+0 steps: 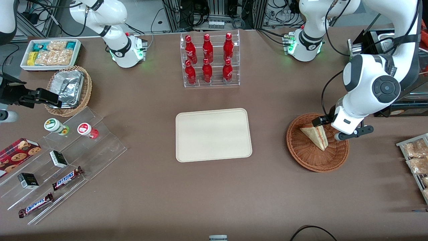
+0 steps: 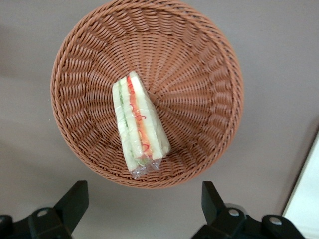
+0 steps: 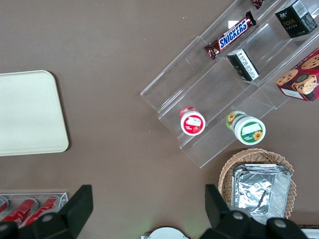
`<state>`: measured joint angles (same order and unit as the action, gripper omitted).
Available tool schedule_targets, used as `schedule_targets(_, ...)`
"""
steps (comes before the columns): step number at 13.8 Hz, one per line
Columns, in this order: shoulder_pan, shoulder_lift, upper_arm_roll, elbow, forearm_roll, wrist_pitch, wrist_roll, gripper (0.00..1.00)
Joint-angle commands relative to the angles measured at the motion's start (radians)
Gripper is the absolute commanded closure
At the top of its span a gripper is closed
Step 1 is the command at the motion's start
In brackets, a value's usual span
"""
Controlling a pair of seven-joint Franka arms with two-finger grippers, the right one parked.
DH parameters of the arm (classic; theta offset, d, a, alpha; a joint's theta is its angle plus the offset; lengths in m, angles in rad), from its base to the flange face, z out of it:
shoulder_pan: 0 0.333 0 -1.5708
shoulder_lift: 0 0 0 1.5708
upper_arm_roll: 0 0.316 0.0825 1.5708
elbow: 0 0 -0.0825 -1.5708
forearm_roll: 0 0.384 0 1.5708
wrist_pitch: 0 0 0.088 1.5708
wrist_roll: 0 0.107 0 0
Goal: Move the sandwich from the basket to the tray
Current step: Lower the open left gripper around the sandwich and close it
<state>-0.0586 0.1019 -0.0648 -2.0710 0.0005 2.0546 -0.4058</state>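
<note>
A robotics lab staged as a small shop: two white arms (image 1: 117, 36) are bolted to a brown desk (image 1: 214, 187), with cables and metal racks (image 1: 214, 13) at its edge. Acrylic stands show red bottles (image 1: 209, 58) and candy bars (image 1: 67, 178). The tool (image 1: 329, 129) hangs over the basket (image 1: 311, 160).

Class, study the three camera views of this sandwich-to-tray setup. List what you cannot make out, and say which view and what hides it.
- Front view: the arm covers part of the basket and the sandwich.
- Left wrist view: the open gripper is cut off by the edge; only a sliver of the tray shows.
- Front view: the snack rack runs off the edge.
</note>
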Motion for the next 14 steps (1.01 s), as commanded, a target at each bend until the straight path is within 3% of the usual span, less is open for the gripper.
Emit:
schedule_targets(1, 0.0, -0.018, 0.0, -0.06, -0.011, 0.065, -0.15, 0.0)
schedule_targets(14, 0.002, 0.028, 0.0, -0.173, -0.01, 0.297, -0.341, 0.0)
